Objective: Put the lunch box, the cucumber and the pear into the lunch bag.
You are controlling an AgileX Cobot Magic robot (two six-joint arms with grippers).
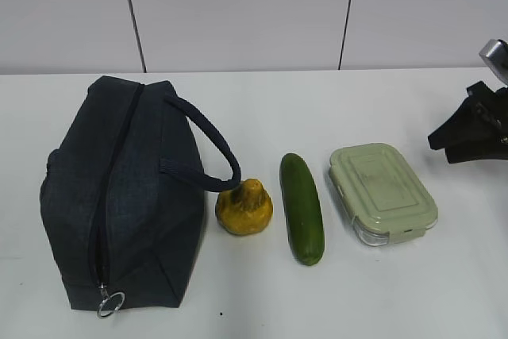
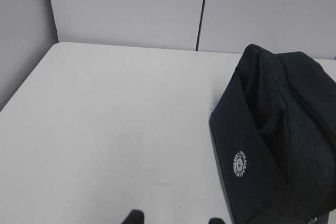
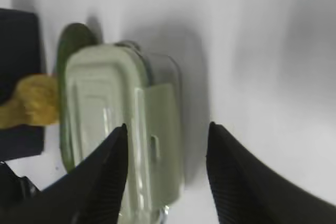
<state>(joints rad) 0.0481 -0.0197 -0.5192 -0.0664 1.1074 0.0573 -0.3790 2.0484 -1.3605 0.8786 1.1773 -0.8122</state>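
The dark navy lunch bag (image 1: 119, 196) lies on the left of the white table, its zipper shut and the ring pull (image 1: 110, 302) at the near end. To its right lie the yellow-orange pear (image 1: 244, 209), the dark green cucumber (image 1: 302, 208) and the lunch box (image 1: 382, 192) with its sage-green lid. My right gripper (image 1: 468, 136) is open and empty to the right of the lunch box. In the right wrist view the gripper (image 3: 167, 127) frames the box's (image 3: 121, 114) near edge without touching it. My left gripper (image 2: 175, 220) is open and empty over bare table beside the bag (image 2: 278, 140).
A grey panelled wall runs along the table's far edge (image 1: 254, 70). The bag's loop handle (image 1: 210, 148) reaches toward the pear. In the right wrist view the cucumber (image 3: 71, 40), pear (image 3: 31, 103) and bag (image 3: 18, 40) lie beyond the box.
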